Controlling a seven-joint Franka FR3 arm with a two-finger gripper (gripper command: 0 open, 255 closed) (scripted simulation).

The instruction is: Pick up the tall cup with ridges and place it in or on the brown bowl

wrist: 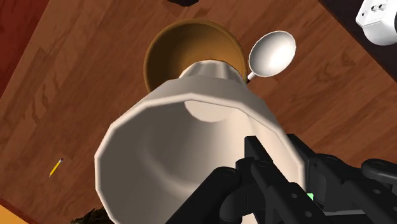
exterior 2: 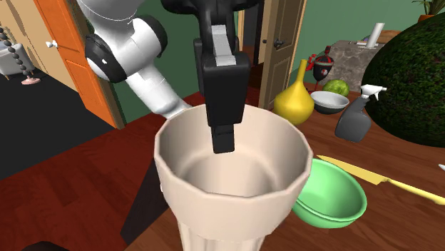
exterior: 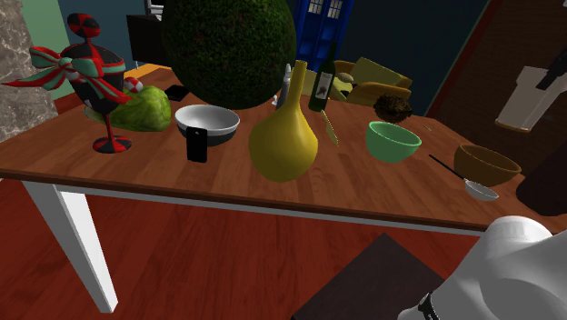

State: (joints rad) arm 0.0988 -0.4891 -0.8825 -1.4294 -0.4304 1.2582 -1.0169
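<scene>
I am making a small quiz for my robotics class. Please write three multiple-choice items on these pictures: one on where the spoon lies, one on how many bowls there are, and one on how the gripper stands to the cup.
1. Where does the spoon lie?
A) on the floor
B) on the table, beside the brown bowl
C) on a chair

2. How many bowls stand on the table in the shoulder view?
A) two
B) three
C) five

3. How does the gripper stand to the tall ridged cup?
A) open, far from it
B) shut on the spoon
C) shut on its wall, one finger inside

Answers:
1 B: the spoon's head rests by the brown bowl's rim.
2 B: a white bowl, a green bowl and the brown bowl.
3 C: a black finger reaches inside the rim, and the wrist view shows the wall clasped.
</scene>
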